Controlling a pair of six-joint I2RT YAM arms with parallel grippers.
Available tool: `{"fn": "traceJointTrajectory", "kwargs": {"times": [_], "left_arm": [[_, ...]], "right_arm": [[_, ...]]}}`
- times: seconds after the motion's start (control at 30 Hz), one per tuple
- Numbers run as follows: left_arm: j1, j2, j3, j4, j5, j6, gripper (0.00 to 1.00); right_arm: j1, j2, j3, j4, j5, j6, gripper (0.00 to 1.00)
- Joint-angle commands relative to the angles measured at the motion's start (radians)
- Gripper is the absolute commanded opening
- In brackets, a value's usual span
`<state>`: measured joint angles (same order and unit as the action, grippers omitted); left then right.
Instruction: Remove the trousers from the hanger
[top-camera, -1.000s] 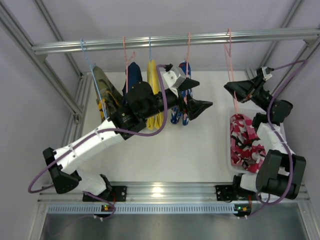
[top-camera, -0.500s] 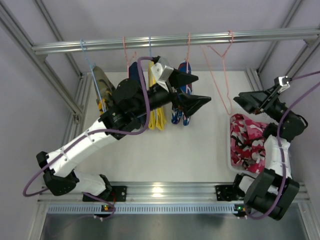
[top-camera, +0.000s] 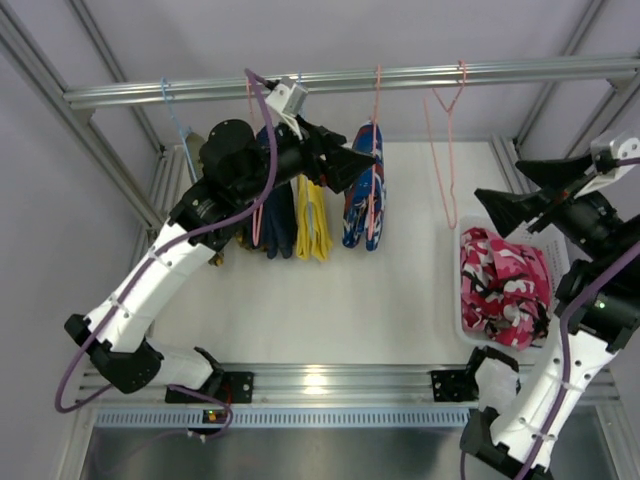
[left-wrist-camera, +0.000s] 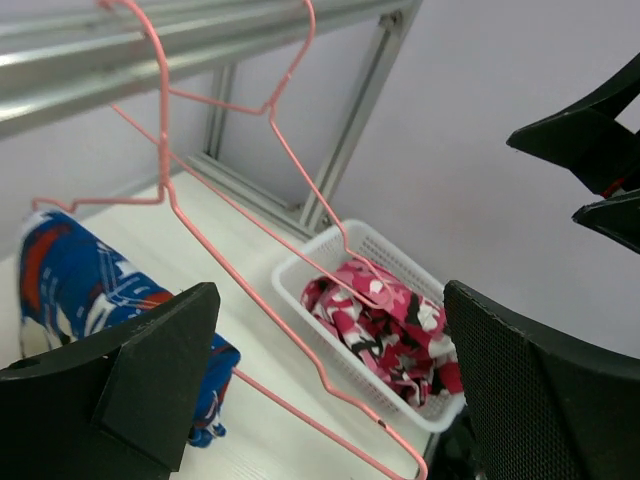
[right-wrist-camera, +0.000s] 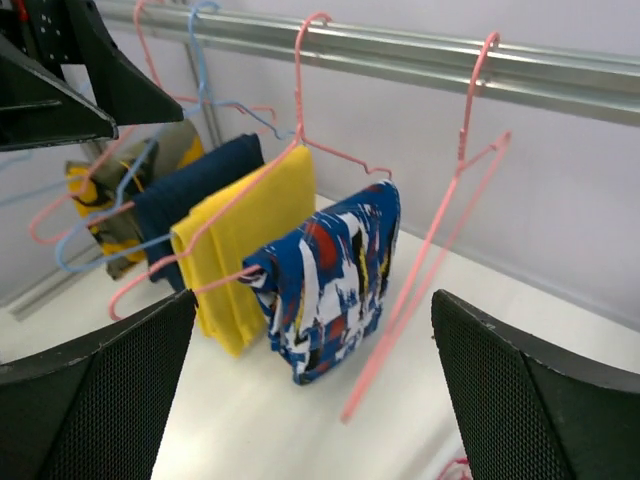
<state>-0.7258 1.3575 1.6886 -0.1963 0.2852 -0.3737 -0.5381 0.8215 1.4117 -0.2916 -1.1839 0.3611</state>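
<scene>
Across the white table (top-camera: 330, 300) and under the metal rail (top-camera: 350, 80), both arms have shifted in the past second. The left arm has pulled up and back toward the rail, and the right arm has swung out to the right, away from the empty pink hanger (top-camera: 447, 215). That hanger swung wide half a second ago and now hangs nearly straight.

The left gripper (top-camera: 365, 165) is spread wide and holds nothing. The blue trousers (top-camera: 360, 200) are draped over their own pink hanger (top-camera: 377, 110), just beside and below its fingertips, and pink wire crosses the gap between its fingers in the wrist view. The yellow cloth (top-camera: 312, 215) and navy cloth (top-camera: 278, 225) hang under the left wrist.

The right gripper (top-camera: 500, 188) is also released and grasps nothing, poised above the white basket (top-camera: 463, 310) at the table's right edge. The red-pink trousers (top-camera: 500, 285) have stayed in that basket, below the right gripper. The empty hanger is apart from it on the side toward the left arm, and the frame posts stand close behind it.

Bare table lies between the two grippers, and between the basket and the hanging clothes.
</scene>
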Motion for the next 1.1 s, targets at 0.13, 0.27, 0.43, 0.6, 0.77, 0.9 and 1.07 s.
{"fn": "traceJointTrajectory", "kwargs": {"times": [0.13, 0.27, 0.43, 0.6, 0.77, 0.9, 1.07], "left_arm": [[-0.001, 0.097, 0.043, -0.048, 0.123, -0.044, 0.98], [-0.001, 0.114, 0.032, -0.022, 0.083, -0.054, 0.98], [0.000, 0.186, 0.048, -0.005, 0.031, -0.134, 0.97], [0.017, 0.224, -0.012, 0.187, 0.114, -0.283, 0.96], [0.037, 0.282, -0.017, 0.264, 0.150, -0.413, 0.92], [0.039, 0.318, -0.053, 0.388, 0.167, -0.465, 0.78], [0.040, 0.336, -0.098, 0.446, 0.167, -0.468, 0.64]], "right_arm": [[0.009, -0.019, -0.091, -0.336, 0.075, -0.281, 1.00], [0.009, -0.007, -0.097, -0.334, 0.047, -0.264, 1.00], [0.009, -0.013, -0.141, -0.271, 0.027, -0.205, 1.00], [0.007, -0.016, -0.142, -0.276, 0.024, -0.209, 0.99], [0.007, -0.016, -0.134, -0.276, 0.018, -0.215, 1.00], [0.009, -0.018, -0.132, -0.282, 0.020, -0.231, 1.00], [0.007, -0.016, -0.131, -0.305, 0.018, -0.261, 1.00]]}}
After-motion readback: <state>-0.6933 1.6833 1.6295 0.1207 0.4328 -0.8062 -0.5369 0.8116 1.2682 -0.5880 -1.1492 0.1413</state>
